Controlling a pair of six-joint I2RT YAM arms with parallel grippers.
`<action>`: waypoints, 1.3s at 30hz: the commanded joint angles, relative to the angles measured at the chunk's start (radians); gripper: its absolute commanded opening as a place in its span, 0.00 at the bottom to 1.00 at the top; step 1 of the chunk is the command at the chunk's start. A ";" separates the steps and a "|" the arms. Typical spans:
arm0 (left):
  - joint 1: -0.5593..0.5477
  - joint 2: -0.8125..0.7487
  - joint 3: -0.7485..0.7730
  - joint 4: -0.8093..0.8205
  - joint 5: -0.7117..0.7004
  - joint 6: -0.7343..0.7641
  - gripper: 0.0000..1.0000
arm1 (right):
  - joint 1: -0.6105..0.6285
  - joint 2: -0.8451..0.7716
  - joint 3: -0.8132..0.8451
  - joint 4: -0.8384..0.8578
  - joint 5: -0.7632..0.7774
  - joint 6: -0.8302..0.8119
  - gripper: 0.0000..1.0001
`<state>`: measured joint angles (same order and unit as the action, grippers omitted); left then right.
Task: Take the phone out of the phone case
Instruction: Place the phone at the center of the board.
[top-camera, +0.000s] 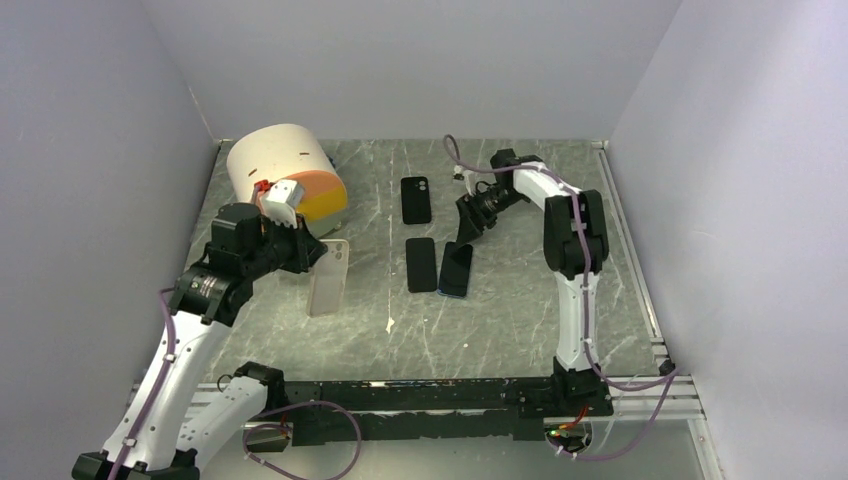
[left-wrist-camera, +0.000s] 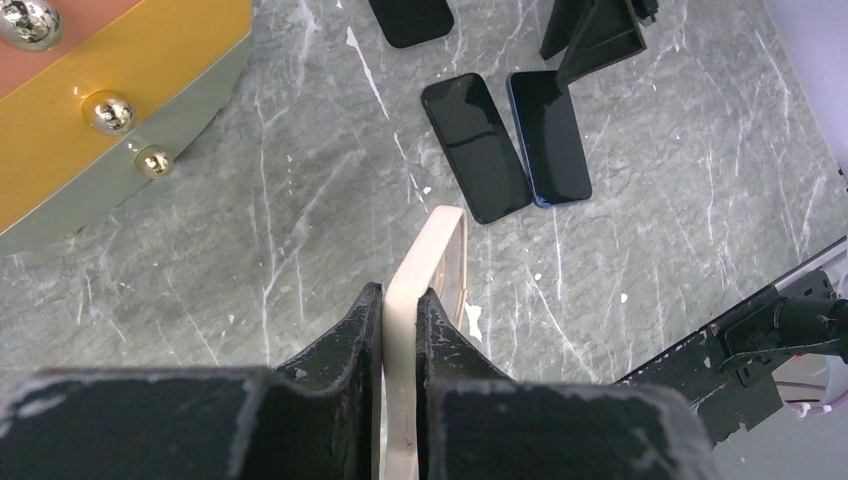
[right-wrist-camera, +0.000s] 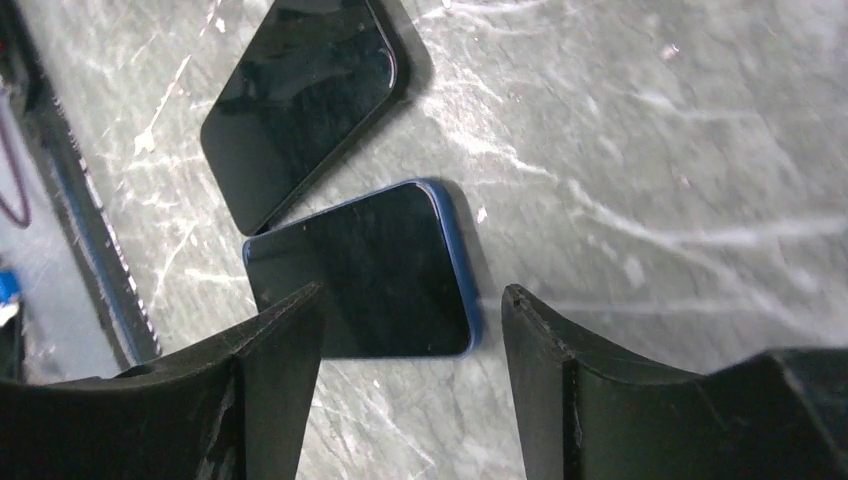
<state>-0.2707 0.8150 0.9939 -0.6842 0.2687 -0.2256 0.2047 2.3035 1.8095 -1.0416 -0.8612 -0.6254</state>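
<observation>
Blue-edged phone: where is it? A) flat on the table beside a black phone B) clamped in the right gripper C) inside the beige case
A: the blue-edged phone lies flat on the table beside the black phone, the right gripper open above it.

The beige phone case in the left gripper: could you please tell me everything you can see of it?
The beige phone case looks like matte, slightly soft plastic: a slim rounded rectangle with a raised rim around a hollow that seems empty. The left gripper is shut on its rim, one finger on each face, holding it on edge and tilted above the grey marbled table. Whether its far end touches the table cannot be told.
</observation>
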 joint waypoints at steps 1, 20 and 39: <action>0.013 -0.022 -0.001 0.053 0.037 0.023 0.03 | -0.007 -0.222 -0.193 0.371 0.125 0.239 0.68; 0.028 -0.054 -0.009 0.056 0.031 0.017 0.03 | 0.299 -0.803 -0.844 0.643 0.804 0.425 0.88; 0.037 -0.066 -0.015 0.060 0.029 0.016 0.03 | 0.490 -0.672 -0.871 0.560 0.913 0.322 0.89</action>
<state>-0.2405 0.7616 0.9802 -0.6739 0.2909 -0.2256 0.6792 1.5917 0.9318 -0.4625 -0.0040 -0.2775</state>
